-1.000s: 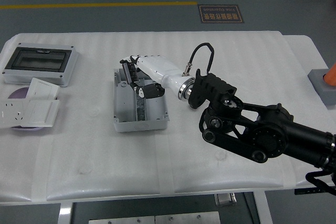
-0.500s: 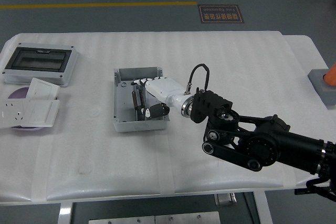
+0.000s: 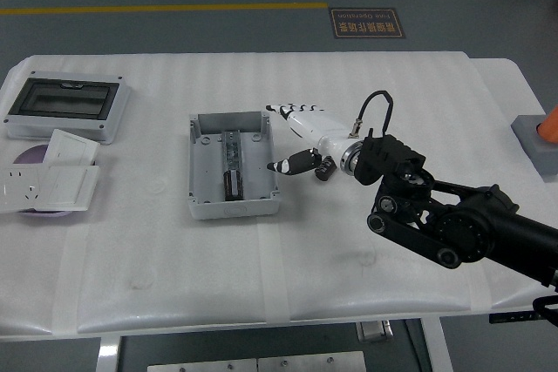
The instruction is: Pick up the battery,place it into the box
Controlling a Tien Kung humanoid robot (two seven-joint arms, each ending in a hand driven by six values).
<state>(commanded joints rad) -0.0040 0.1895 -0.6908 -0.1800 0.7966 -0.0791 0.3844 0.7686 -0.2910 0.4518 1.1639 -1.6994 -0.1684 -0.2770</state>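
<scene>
**Battery in the box, hand empty beside it**

The small dark cylindrical battery (image 3: 232, 187) lies inside the open grey plastic box (image 3: 232, 165), toward its near end. Just right of the box, the right hand (image 3: 299, 135), white with black fingertips, hovers over the white padded table (image 3: 349, 58), its fingers spread and holding nothing. At the table's left edge sits a grey enclosure with a dark window (image 3: 66, 105).

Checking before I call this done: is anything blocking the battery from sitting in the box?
Nothing visible does. The battery already lies inside the open box, and the right hand is outside its right wall, open and empty.
</scene>
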